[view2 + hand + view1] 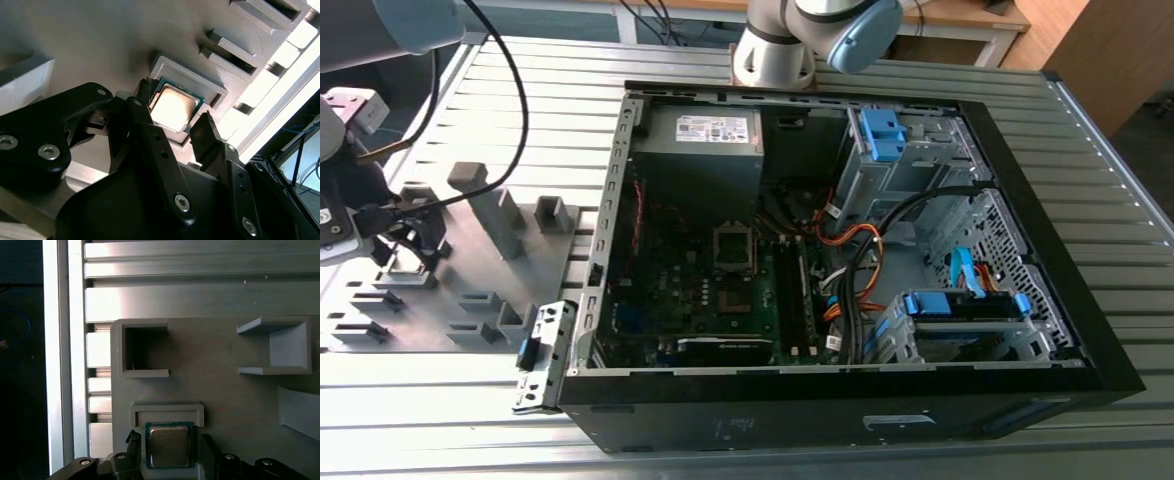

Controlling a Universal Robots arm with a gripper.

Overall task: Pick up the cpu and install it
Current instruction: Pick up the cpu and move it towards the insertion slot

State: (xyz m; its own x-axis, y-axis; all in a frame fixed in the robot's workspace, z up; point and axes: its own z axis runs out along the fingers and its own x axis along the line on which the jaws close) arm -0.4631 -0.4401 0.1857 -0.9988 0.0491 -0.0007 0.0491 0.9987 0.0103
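**Exterior view.** Mounted off the arm, high up, facing obliquely down onto the slatted surface (427,420). It stands well back. The whole open case (854,425), the arm base (774,50) and the grey fixture (547,270) at the exterior view's left fit in frame.

**First wrist view.** Close range, facing squarely onto the fixture face, with the fingers (207,447) at the frame edge.

**Second wrist view.** Closer still, looking along the tool (175,107) at a slant across the fixture.

**Shared area.** Both wrist views cover the cpu (168,446) in its recess (167,410) and the fingers flanking it. All three views include the fixture.
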